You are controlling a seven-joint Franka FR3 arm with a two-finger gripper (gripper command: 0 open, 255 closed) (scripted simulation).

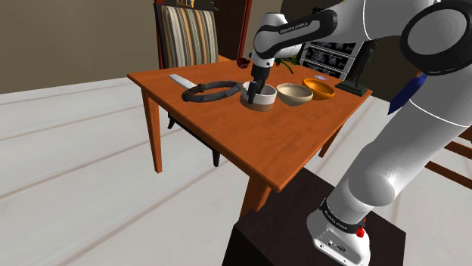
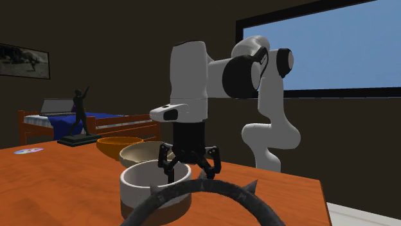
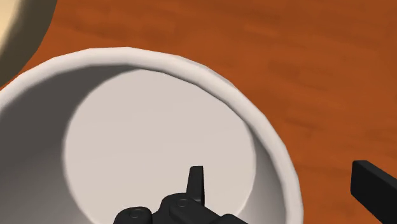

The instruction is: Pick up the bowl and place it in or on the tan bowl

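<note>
A white bowl [image 1: 265, 97] with a brown base stands upright on the wooden table [image 1: 249, 136], beside the tan bowl [image 1: 294, 93]. My gripper [image 1: 253, 91] is down at the white bowl's rim on the side away from the tan bowl. In the wrist view the gripper [image 3: 285, 188] is open and straddles the white bowl's [image 3: 146, 140] wall: one finger inside, the other outside over the table, neither clasping it. The second exterior view has the gripper [image 2: 190, 168] at the white bowl's [image 2: 144, 183] rim, with the tan bowl [image 2: 138, 153] just behind.
An orange bowl [image 1: 318, 88] sits beyond the tan bowl. A dark spiked collar [image 1: 210, 91] lies close beside the white bowl, and a pale flat object [image 1: 180, 80] lies past it. A striped chair [image 1: 185, 34] stands behind the table. A figurine [image 2: 78, 119] stands near the far edge.
</note>
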